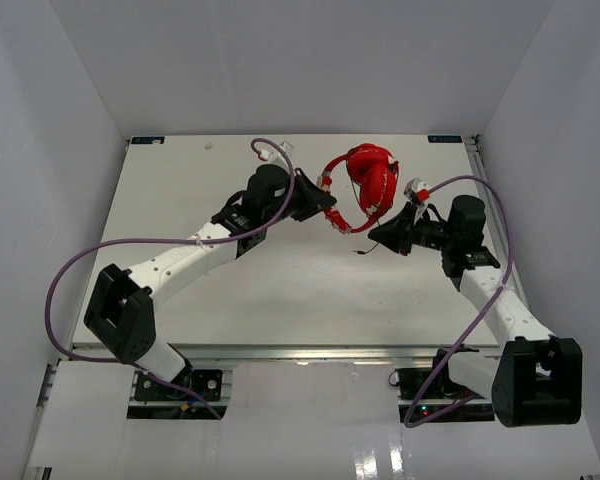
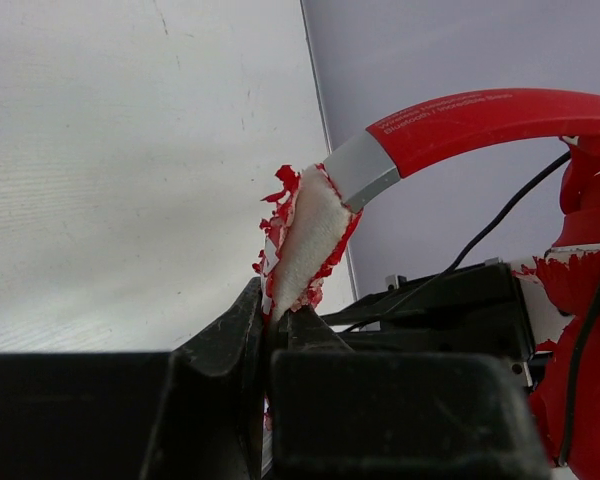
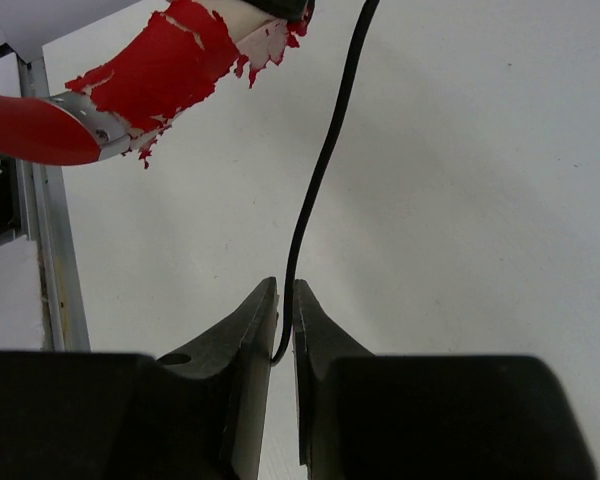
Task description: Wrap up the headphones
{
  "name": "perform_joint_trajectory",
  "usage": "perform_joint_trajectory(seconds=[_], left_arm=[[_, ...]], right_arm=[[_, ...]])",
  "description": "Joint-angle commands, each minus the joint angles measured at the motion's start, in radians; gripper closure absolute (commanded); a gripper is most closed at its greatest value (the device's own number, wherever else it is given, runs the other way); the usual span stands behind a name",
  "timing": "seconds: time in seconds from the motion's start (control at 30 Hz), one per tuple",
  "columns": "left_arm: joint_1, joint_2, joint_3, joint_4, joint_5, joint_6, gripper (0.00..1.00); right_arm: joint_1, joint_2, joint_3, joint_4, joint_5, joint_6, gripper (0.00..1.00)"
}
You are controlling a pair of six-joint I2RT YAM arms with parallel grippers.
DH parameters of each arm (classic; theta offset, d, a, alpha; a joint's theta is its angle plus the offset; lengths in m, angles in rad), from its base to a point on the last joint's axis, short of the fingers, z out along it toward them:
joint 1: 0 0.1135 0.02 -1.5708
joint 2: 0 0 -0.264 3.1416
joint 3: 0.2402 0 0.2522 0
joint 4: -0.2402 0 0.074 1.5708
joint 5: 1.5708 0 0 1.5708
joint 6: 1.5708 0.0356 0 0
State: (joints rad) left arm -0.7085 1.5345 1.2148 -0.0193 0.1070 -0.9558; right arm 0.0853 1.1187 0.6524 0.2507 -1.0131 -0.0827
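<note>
Both arms [image 1: 180, 262] have white links joined by chunky black joints, with black bases bolted near the table's front rail [image 1: 280, 352]. A purple cable [image 1: 70, 270] loops beside each arm. The gripper fingers [image 3: 242, 340] are black wedges; any small markings are too blurred to read.

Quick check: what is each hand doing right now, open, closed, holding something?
Left hand: closed on the peeling padded headband of the bright red over-ear headphones.
Right hand: closed on their thin black cord.
</note>
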Motion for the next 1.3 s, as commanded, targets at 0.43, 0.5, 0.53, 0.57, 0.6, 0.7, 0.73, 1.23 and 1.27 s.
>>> perform_joint_trajectory(seconds=[0.43, 0.5, 0.53, 0.57, 0.6, 0.7, 0.73, 1.23, 1.27], left_arm=[[0.036, -0.001, 0.047, -0.069, -0.233, -0.065, 1.0], [0.037, 0.023, 0.07, -0.116, -0.269, -0.038, 1.0], [0.038, 0.043, 0.077, -0.144, -0.286, -0.028, 1.0], [0.038, 0.055, 0.081, -0.159, -0.297, -0.012, 1.0], [0.038, 0.066, 0.084, -0.171, -0.307, 0.006, 1.0], [0.04, 0.11, 0.091, -0.219, -0.332, 0.046, 1.0], [0.041, 0.124, 0.091, -0.231, -0.348, 0.056, 1.0], [0.04, 0.328, 0.044, -0.295, -0.353, 0.179, 1.0], [0.039, 0.342, 0.05, -0.307, -0.354, 0.186, 1.0]], right_arm=[[0.157, -0.077, 0.106, -0.265, 0.283, -0.276, 0.92], [0.191, -0.075, 0.142, -0.338, 0.372, -0.331, 0.92], [0.21, -0.07, 0.171, -0.372, 0.447, -0.359, 0.92], [0.236, -0.061, 0.19, -0.41, 0.515, -0.395, 0.92], [0.265, -0.051, 0.205, -0.448, 0.583, -0.432, 0.92], [0.307, -0.035, 0.229, -0.483, 0.691, -0.48, 0.92], [0.323, -0.03, 0.229, -0.485, 0.726, -0.493, 0.92], [0.338, 0.25, 0.157, -0.45, 0.599, -0.417, 0.92], [0.338, 0.275, 0.157, -0.443, 0.596, -0.412, 0.92]])
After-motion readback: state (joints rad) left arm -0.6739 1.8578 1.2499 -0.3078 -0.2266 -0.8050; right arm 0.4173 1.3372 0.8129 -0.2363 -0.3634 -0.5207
